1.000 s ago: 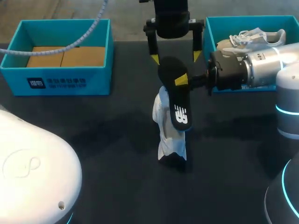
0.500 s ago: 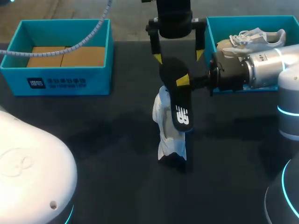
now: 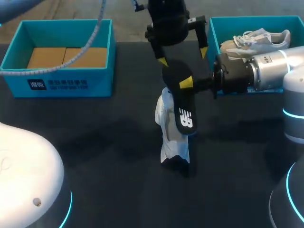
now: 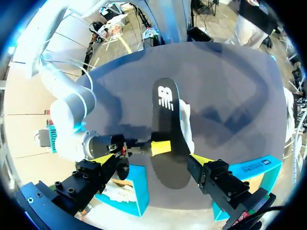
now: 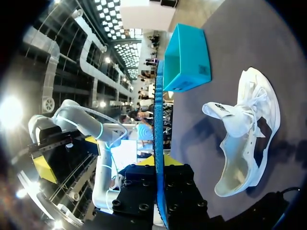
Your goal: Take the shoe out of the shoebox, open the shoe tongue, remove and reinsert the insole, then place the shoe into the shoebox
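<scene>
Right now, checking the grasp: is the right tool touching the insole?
Touching. The right wrist view shows the insole edge-on, clamped in the right tool from both sides; the left wrist view shows one yellow tip on it.

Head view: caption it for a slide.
The right gripper grips the black insole over the white shoe; left gripper open astride it.

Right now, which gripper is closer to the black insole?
Right. The right gripper is shut on the insole; the left gripper hangs open astride its end, not touching.
</scene>
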You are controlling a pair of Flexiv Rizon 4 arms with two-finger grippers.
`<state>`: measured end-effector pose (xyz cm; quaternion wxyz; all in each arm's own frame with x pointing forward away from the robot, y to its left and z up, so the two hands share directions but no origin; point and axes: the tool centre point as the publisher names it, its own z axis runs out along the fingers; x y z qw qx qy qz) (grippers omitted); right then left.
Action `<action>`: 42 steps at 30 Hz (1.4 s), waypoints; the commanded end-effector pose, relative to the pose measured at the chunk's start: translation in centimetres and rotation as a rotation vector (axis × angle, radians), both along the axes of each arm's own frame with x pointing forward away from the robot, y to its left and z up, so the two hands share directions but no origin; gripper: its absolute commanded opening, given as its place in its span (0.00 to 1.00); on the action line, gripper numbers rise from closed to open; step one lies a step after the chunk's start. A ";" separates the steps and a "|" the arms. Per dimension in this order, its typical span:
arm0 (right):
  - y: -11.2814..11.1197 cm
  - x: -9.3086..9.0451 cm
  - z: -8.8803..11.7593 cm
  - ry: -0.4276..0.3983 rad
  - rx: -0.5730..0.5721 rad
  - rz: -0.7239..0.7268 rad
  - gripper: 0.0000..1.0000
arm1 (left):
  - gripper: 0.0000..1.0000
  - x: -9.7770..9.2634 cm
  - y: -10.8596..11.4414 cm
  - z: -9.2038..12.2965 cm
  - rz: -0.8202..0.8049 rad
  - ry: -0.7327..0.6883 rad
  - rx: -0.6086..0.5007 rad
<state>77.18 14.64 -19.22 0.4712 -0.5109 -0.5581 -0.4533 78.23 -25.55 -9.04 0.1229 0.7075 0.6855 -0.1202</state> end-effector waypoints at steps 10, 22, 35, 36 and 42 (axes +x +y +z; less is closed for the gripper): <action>-1.0 0.2 -0.1 0.016 -0.014 -0.001 0.00 | 1.00 -1.1 1.8 -0.5 0.020 -0.060 -0.418; -2.1 0.3 0.6 0.016 -0.030 -0.029 0.00 | 1.00 -1.5 3.5 -1.9 -0.068 -0.069 -0.662; -2.4 0.7 0.8 0.019 -0.039 -0.041 0.00 | 1.00 -2.1 4.5 -3.6 -0.108 -0.079 -0.858; -2.4 0.8 0.8 0.020 -0.040 -0.042 0.00 | 1.00 -2.2 4.6 -3.8 -0.104 -0.072 -0.864; -2.6 0.9 0.9 0.020 -0.040 -0.054 0.00 | 1.00 -2.5 4.8 -4.6 -0.042 -0.089 -0.878</action>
